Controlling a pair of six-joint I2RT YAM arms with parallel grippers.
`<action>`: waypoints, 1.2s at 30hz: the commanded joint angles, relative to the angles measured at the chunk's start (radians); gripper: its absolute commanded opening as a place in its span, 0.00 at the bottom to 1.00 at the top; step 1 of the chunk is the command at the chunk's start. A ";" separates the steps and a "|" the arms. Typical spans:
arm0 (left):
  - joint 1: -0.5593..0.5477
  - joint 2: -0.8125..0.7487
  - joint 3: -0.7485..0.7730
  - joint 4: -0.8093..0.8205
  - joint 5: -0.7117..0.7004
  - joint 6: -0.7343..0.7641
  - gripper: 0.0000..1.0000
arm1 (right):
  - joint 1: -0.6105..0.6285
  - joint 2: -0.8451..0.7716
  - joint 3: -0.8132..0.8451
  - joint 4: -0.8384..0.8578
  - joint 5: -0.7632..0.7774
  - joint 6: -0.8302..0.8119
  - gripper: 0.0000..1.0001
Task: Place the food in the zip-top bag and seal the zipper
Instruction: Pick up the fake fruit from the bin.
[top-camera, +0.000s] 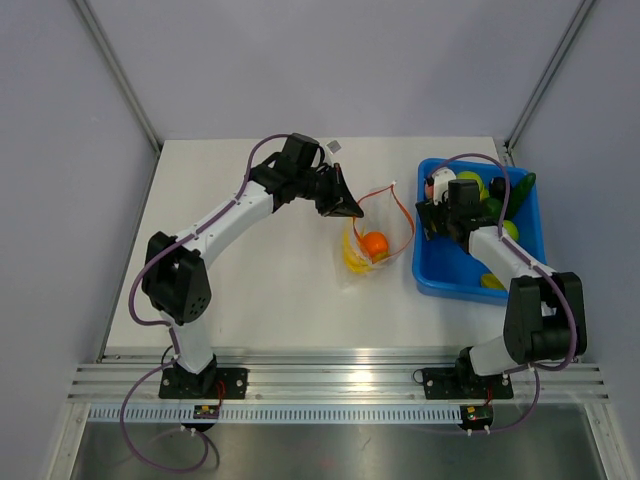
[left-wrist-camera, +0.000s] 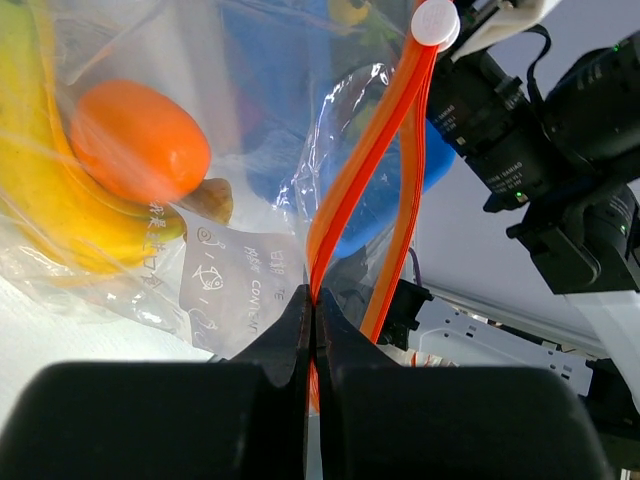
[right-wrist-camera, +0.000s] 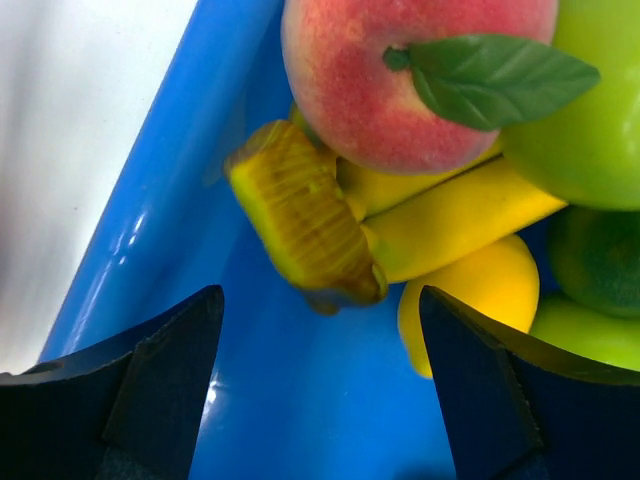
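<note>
Top view looks down over the whole tabletop (top-camera: 270, 300); left wrist view hugs the zip-top bag (top-camera: 350, 275), right wrist view the blue bin (top-camera: 445, 287).

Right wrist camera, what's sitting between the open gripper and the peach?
In the right wrist view, a yellow banana bunch lies before the peach in the blue bin, stalk end nearest the right gripper.

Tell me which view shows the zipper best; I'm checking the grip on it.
The left wrist view: the zipper runs large and sharp into the shut left gripper. The top external view shows it only as a thin orange loop; the right wrist view shows none of it.
</note>
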 joint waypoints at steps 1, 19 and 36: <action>-0.004 -0.067 -0.011 0.063 0.037 0.005 0.00 | -0.015 0.041 0.021 0.106 -0.088 -0.077 0.85; -0.007 -0.039 -0.022 0.080 0.078 0.008 0.00 | -0.023 -0.027 0.002 0.131 -0.100 -0.069 0.46; -0.007 -0.053 -0.015 0.064 0.079 0.021 0.00 | -0.021 -0.204 0.137 -0.314 -0.064 0.090 0.21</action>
